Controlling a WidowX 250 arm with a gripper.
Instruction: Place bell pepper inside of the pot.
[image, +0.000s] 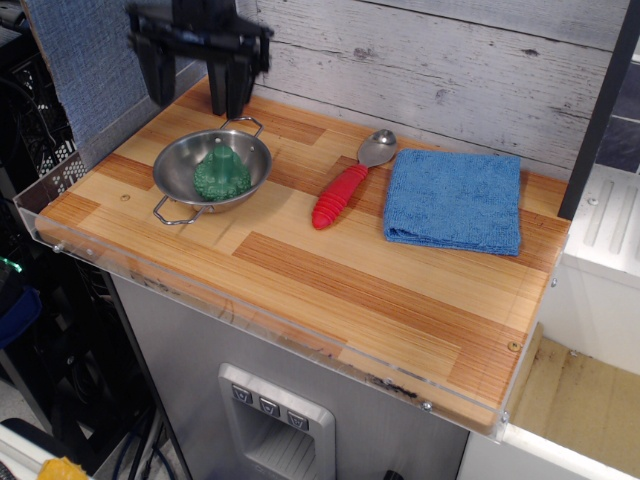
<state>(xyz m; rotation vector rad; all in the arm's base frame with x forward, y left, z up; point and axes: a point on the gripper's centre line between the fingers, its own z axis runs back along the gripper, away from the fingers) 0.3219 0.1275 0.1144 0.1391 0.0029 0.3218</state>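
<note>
Starting at the left, the tool (196, 75) is hanging up above the back corner of the desk (330, 285) with its fingers spread apart and nothing between them, well clear of everything below. Right under and a bit forward, the pot (175, 172) is sitting flat on the wood, and the bell pepper (222, 175) is resting inside it, standing on its base with the narrow top pointing up. So I'd say the job is looking pretty much done. The pepper is looking like light, stiff, matte plastic to me, not slippery, and if it ever needs grabbing again, I'm guessing a pinch across the lumpy sides is the way. Moving right, a spoon (346, 180) with a red handle is lying diagonally, and just beside it a folded blue cloth (455, 200) is lying flat, apart from the pot.
</note>
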